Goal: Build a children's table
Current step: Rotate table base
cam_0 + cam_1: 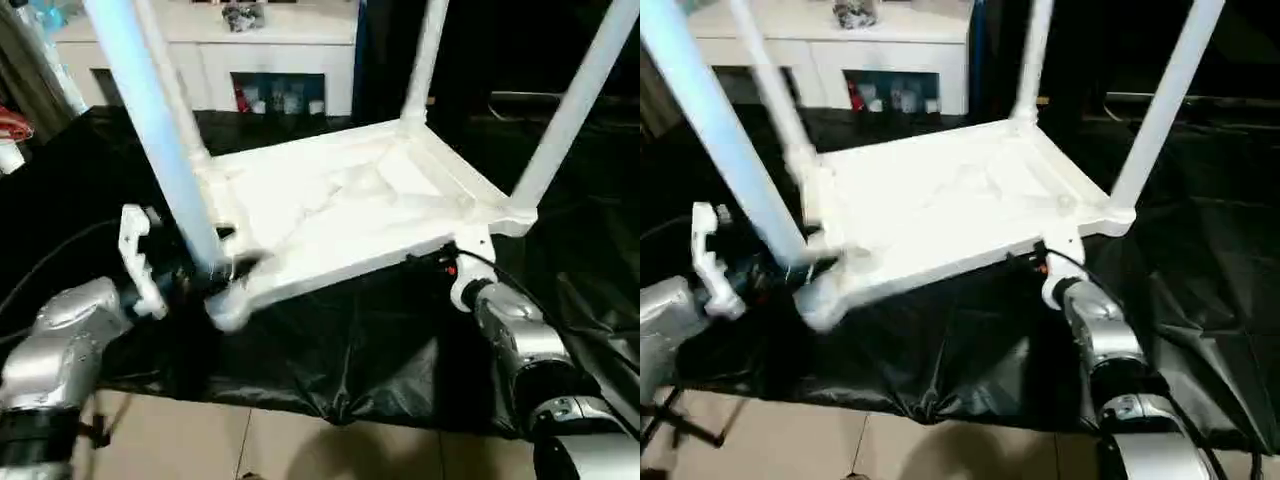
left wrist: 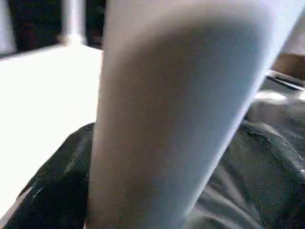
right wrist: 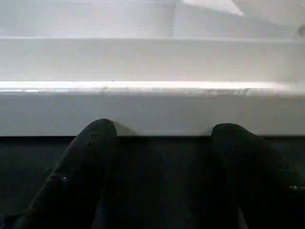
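All four legs stand up from the flipped tabletop (image 1: 340, 215)

Left claw (image 1: 205, 262) is spread around the near leg (image 1: 160, 135), likely seating it; right claw (image 3: 157, 138), spread, braces the edge on the bench (image 1: 400, 340).

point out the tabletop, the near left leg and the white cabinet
tabletop (image 1: 330, 215), left eye view, on its ribbed underside
near left leg (image 1: 155, 120), left eye view, mid tube
white cabinet (image 1: 200, 40), left eye view, on its front, behind the table
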